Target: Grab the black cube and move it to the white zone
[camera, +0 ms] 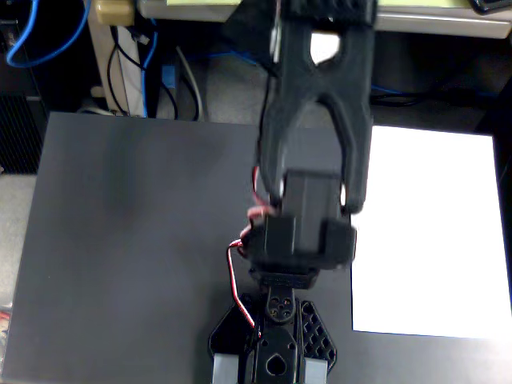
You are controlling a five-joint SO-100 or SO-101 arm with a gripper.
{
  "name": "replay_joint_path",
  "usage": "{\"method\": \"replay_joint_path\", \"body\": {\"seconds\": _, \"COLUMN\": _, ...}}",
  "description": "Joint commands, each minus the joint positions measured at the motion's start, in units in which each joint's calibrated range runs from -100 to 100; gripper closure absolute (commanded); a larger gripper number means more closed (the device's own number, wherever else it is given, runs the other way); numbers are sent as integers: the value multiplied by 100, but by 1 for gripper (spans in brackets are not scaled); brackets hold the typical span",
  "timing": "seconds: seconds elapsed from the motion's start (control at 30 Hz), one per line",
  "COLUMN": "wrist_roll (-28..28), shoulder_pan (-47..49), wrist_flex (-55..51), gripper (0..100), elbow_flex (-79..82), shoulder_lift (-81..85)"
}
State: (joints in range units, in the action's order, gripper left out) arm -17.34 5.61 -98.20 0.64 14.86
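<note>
In the fixed view the black arm (320,136) reaches up from the bottom edge over the dark grey tabletop (128,240). Its base (274,374) is at the bottom edge, with its gripper out of view. Two lattice-patterned parts of the base spread to either side, with grey patches low on each. I cannot tell how the jaws stand. The white zone (432,232) is a white paper sheet on the right of the table, just right of the arm. The black cube is not visible; it is either hidden under the arm or out of view.
Red and white wires (234,280) loop along the left of the shoulder. Blue and black cables (136,64) and a light desk edge (432,20) lie beyond the table's far edge. A grey floor strip (16,232) borders the table on the left.
</note>
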Motion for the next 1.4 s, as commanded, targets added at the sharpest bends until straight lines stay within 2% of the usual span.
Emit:
{"method": "replay_joint_path", "body": {"seconds": 0.0, "wrist_roll": 487, "shoulder_pan": -907, "wrist_flex": -103, "gripper": 99, "elbow_flex": 308, "shoulder_lift": 1761}}
{"method": "replay_joint_path", "body": {"seconds": 0.1, "wrist_roll": 927, "shoulder_pan": -1621, "wrist_flex": -51, "gripper": 99, "elbow_flex": 1650, "shoulder_lift": 2811}}
{"method": "replay_joint_path", "body": {"seconds": 0.17, "wrist_roll": 1063, "shoulder_pan": -1812, "wrist_flex": 429, "gripper": 99, "elbow_flex": 2030, "shoulder_lift": 2945}}
{"method": "replay_joint_path", "body": {"seconds": 0.43, "wrist_roll": 2058, "shoulder_pan": -3931, "wrist_flex": 1107, "gripper": 99, "elbow_flex": 1985, "shoulder_lift": 971}}
{"method": "replay_joint_path", "body": {"seconds": 0.67, "wrist_roll": 2388, "shoulder_pan": -4196, "wrist_flex": 1381, "gripper": 99, "elbow_flex": 1069, "shoulder_lift": -247}}
{"method": "replay_joint_path", "body": {"seconds": 0.77, "wrist_roll": 2797, "shoulder_pan": -5241, "wrist_flex": 1347, "gripper": 99, "elbow_flex": 1051, "shoulder_lift": -280}}
{"method": "replay_joint_path", "body": {"seconds": 0.83, "wrist_roll": 2965, "shoulder_pan": -5594, "wrist_flex": 1347, "gripper": 99, "elbow_flex": 1051, "shoulder_lift": -280}}
{"method": "replay_joint_path", "body": {"seconds": 1.03, "wrist_roll": 3033, "shoulder_pan": -5764, "wrist_flex": 1433, "gripper": 98, "elbow_flex": 1042, "shoulder_lift": -364}}
{"method": "replay_joint_path", "body": {"seconds": 1.2, "wrist_roll": 3012, "shoulder_pan": -5087, "wrist_flex": 1750, "gripper": 98, "elbow_flex": 1477, "shoulder_lift": -381}}
{"method": "replay_joint_path", "body": {"seconds": 1.37, "wrist_roll": 3064, "shoulder_pan": -5050, "wrist_flex": 2994, "gripper": 98, "elbow_flex": 2982, "shoulder_lift": -373}}
